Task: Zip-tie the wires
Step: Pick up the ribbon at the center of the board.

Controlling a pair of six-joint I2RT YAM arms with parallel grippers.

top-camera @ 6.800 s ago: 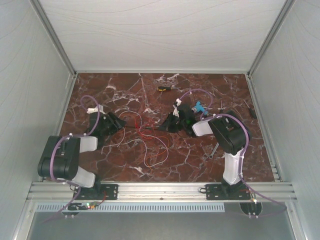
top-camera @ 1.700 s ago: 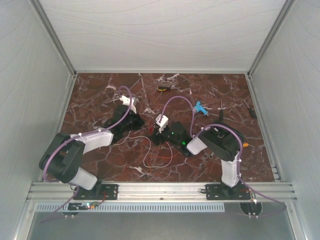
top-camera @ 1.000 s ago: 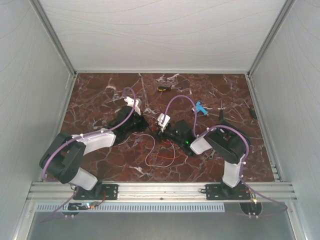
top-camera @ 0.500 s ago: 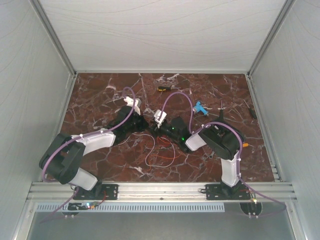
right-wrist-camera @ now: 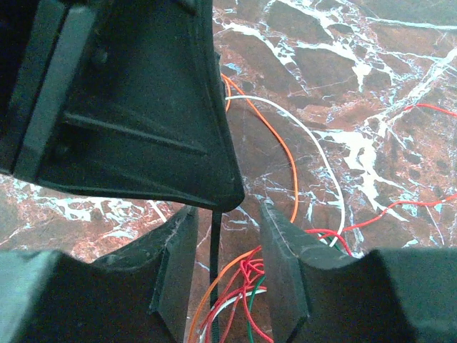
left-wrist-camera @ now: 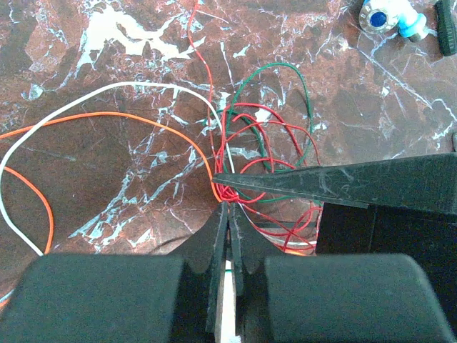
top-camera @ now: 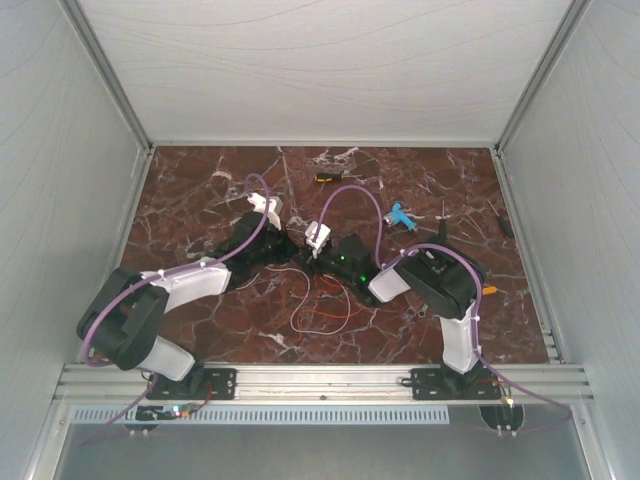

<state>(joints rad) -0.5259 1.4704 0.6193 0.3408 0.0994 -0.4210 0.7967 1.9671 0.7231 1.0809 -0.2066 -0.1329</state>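
Note:
The wires (top-camera: 322, 303) lie in loose loops at mid-table; red, green, white and orange strands gather into a knot (left-wrist-camera: 230, 191) right at my left fingertips. My left gripper (left-wrist-camera: 228, 209) (top-camera: 287, 244) is shut, and the black zip tie (right-wrist-camera: 216, 246) runs out from under its tip. The tie passes down through the wire bundle (right-wrist-camera: 250, 282), between the parted fingers of my right gripper (right-wrist-camera: 227, 213) (top-camera: 309, 251), closer to its left finger. One right finger (left-wrist-camera: 321, 182) shows as a black wedge lying across the red loops.
A black-and-yellow tool (top-camera: 327, 177) lies at the back. A blue-and-white object (top-camera: 400, 214) (left-wrist-camera: 389, 17) sits right of the grippers, with thin dark tools (top-camera: 500, 218) further right. White enclosure walls (top-camera: 90, 200) border the marble table (top-camera: 200, 190).
My right gripper has moved left up to the left gripper's tip and its fingers have parted around the zip tie and wires. The left gripper has moved right and shut.

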